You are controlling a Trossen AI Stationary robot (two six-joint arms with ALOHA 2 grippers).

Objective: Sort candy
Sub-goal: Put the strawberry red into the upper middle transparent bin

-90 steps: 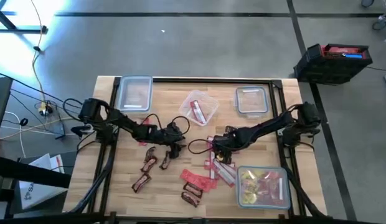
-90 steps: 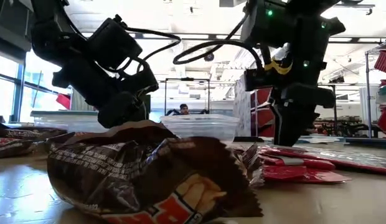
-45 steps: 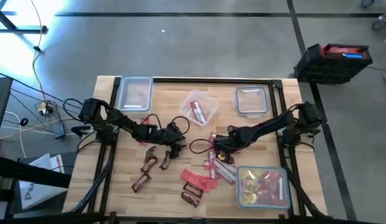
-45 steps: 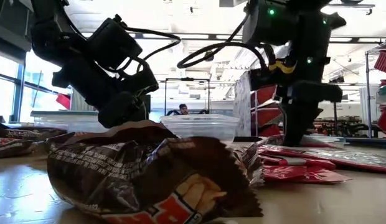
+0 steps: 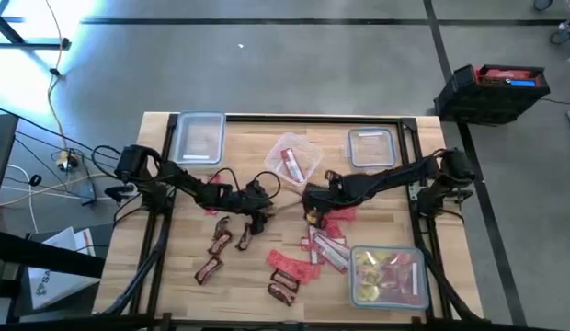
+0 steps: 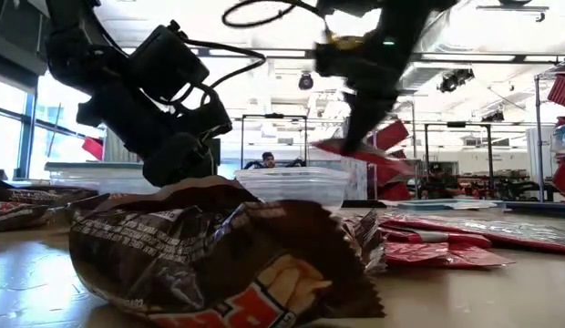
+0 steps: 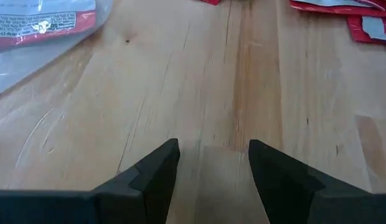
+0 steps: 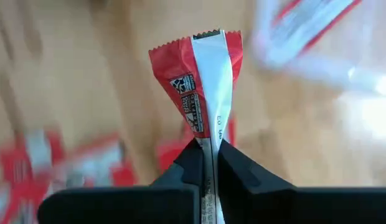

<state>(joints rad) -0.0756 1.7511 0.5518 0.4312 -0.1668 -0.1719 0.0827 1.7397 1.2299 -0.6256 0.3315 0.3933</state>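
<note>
From above, I have the right gripper (image 5: 312, 215) lifted off the wooden worktop (image 5: 175, 267) with a red-and-white candy packet (image 5: 336, 213) in its jaws, placed just short of the clear plastic container with red packets in it (image 5: 293, 158), which I judge is where it belongs. The left gripper (image 5: 258, 218) waits low near the middle, beside the dark brown mini bars (image 5: 219, 245). A heap of loose red packets (image 5: 306, 260) lies below my carry path, and the clear tub of yellow and pink sweets (image 5: 387, 275) sits at the near right corner, so nothing blocks the way.

At table height, the held packet (image 6: 351, 150) hangs above the container's rim (image 6: 296, 185); a brown wrapper (image 6: 210, 260) fills the foreground.

My left wrist camera shows the jaws parted and empty (image 7: 213, 165) over bare wood.

My right wrist camera shows the jaws pinched (image 8: 208, 163) onto the packet's lower seam (image 8: 200, 81), the packet standing upright
</note>
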